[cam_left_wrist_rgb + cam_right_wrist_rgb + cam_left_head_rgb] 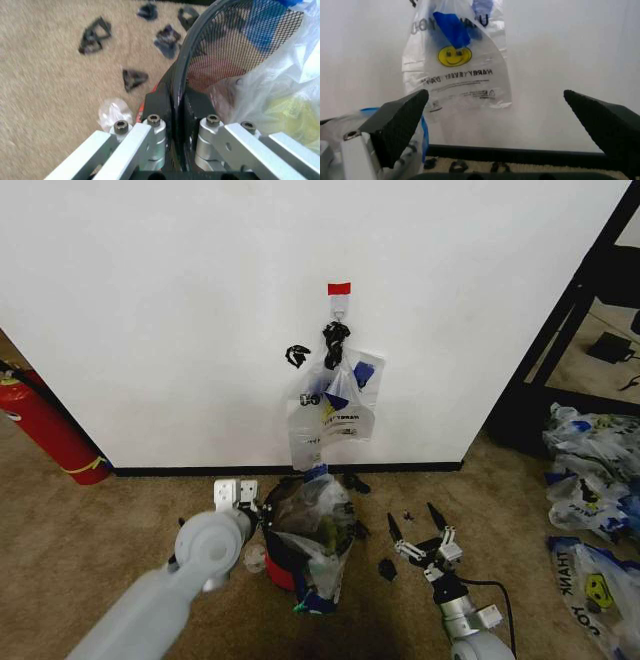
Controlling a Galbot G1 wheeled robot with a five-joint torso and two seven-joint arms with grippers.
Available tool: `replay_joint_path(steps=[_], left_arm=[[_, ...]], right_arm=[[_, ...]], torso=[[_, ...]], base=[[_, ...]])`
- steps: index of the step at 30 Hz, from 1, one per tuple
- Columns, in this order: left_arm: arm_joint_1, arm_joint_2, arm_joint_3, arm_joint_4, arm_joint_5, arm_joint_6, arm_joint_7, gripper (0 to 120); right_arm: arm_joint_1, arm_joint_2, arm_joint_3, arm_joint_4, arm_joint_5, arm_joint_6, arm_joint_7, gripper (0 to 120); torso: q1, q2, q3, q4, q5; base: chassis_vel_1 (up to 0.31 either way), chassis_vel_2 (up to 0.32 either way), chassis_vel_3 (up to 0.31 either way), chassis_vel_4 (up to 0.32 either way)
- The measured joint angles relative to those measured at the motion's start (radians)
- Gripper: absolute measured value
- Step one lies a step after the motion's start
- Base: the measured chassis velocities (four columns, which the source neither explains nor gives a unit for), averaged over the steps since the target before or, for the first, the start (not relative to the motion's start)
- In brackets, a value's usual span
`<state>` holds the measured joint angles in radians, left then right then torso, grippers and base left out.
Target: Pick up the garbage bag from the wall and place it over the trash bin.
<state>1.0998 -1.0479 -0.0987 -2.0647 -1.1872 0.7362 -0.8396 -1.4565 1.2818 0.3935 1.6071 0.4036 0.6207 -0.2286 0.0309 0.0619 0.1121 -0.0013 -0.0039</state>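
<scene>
Left gripper [176, 129] is clamping the thin black mesh rim of the trash bin [283, 560]. A crinkly clear garbage bag [318, 525] is draping over the round bin on the carpet. Right gripper [421, 532] is hovering just beside it, fingers spread apart. Farther off, bunched bags [333, 405] are hanging on the smooth white wall [150, 300].
</scene>
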Motion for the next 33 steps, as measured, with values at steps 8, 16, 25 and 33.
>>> replay_joint_path(steps=[8,16,25,33], left_arm=[[0.059,-0.094,-0.019,-0.004,0.015,-0.001,0.005,5],[0.098,-0.121,-0.004,0.019,0.123,-0.002,0.040,11],[0.151,-0.096,0.007,-0.058,0.329,-0.026,0.128,47],[0.202,-0.053,0.022,-0.106,0.611,-0.126,0.265,75]], right_arm=[[-0.015,0.001,-0.006,0.026,-0.026,-0.003,0.014,100],[-0.053,-0.037,-0.014,0.058,0.041,-0.049,-0.041,100],[-0.037,-0.182,-0.044,0.134,0.228,-0.325,-0.160,100],[0.057,-0.324,-0.033,0.187,0.355,-0.728,-0.208,100]], torso=[[0.000,0.000,0.000,-0.0001,0.0002],[0.000,0.000,0.000,-0.0005,0.0003],[0.000,0.000,0.000,0.0006,0.0002],[0.000,0.000,0.000,0.0005,0.0003]], base=[[0.000,0.000,0.000,0.000],[0.000,0.000,0.000,0.000],[0.000,0.000,0.000,0.000],[0.000,0.000,0.000,0.000]])
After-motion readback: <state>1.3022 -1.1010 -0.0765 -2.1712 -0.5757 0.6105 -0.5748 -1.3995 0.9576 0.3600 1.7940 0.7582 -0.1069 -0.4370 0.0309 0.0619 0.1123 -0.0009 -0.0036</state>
